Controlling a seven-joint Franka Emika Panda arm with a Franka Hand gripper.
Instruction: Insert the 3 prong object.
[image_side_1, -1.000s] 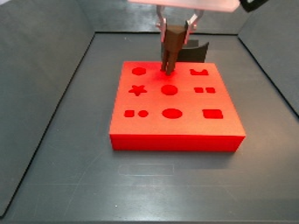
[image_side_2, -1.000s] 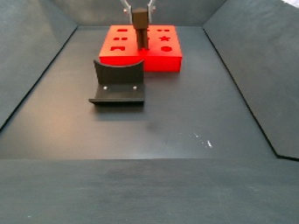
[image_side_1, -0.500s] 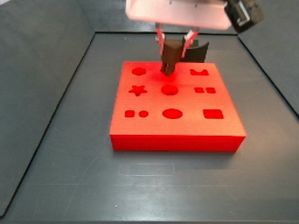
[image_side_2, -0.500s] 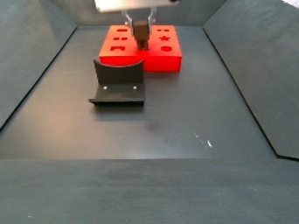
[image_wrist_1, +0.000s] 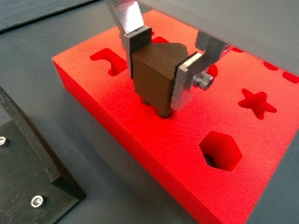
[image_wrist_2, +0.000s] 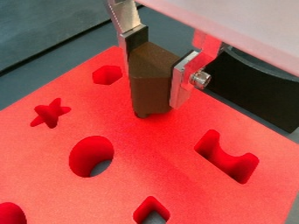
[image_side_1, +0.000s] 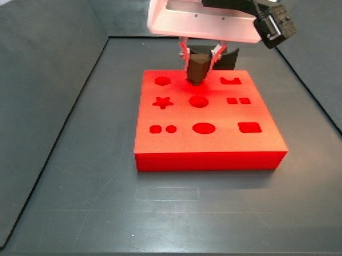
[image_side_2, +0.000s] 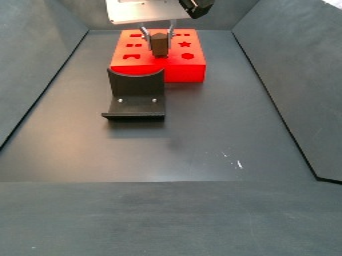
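My gripper (image_wrist_1: 163, 72) is shut on the 3 prong object (image_wrist_1: 155, 83), a small brown block held upright between the silver fingers. It shows in both wrist views (image_wrist_2: 149, 87). Its thin prongs (image_wrist_1: 163, 108) meet the top of the red board (image_wrist_1: 128, 131); I cannot tell whether they sit in holes. In a side view the gripper (image_side_1: 201, 62) stands over the board's far part (image_side_1: 207, 145). In a side view from the opposite end the gripper (image_side_2: 158, 40) is over the board (image_side_2: 187, 68).
The board has shaped holes: a star (image_wrist_1: 260, 101), a hexagon (image_wrist_1: 219, 150), an arch (image_wrist_1: 111, 59), an oval (image_wrist_2: 91, 153). The dark fixture (image_side_2: 135, 95) stands on the floor a short way from the board's side. Dark walls ring the floor (image_side_1: 80, 200).
The gripper has come down with the brown object, so its lower end is now at the board's top. The wrist body sits lower in both side views.
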